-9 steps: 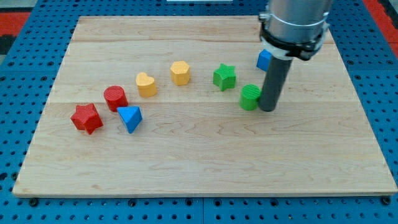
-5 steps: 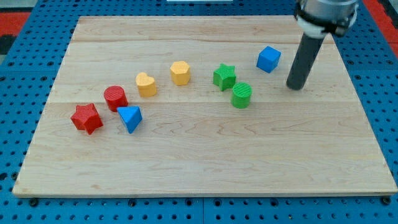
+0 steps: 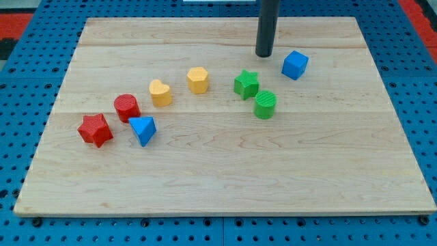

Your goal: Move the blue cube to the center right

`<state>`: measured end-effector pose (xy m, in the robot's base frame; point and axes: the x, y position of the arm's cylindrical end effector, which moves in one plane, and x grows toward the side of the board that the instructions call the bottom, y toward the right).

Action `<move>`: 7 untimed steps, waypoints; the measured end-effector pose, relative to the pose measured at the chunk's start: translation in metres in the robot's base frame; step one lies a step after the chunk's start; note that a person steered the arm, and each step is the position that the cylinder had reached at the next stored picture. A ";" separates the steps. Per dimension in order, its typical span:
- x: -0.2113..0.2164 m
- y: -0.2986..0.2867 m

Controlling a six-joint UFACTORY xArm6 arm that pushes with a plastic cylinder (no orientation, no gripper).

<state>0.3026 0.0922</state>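
— Where was the blue cube (image 3: 295,65) located?
— It was seen on the bench (image 3: 225,184) at the view's upper right, apart from my tip (image 3: 264,54), which was placed just to its left. No pincer was fitted.
— And nearby?
— A green star (image 3: 246,85) and green cylinder (image 3: 265,104) were found below-left.

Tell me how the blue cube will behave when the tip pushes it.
The blue cube sits flat on the smooth wooden board, so it will probably slide, not roll or tip. It looks small and rigid, likely light. My tip stands apart to the view's left of it; an off-centre push there may turn the cube.
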 end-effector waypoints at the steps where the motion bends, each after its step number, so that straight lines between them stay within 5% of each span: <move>1: 0.010 0.032; 5: 0.123 0.099; 7: 0.133 0.126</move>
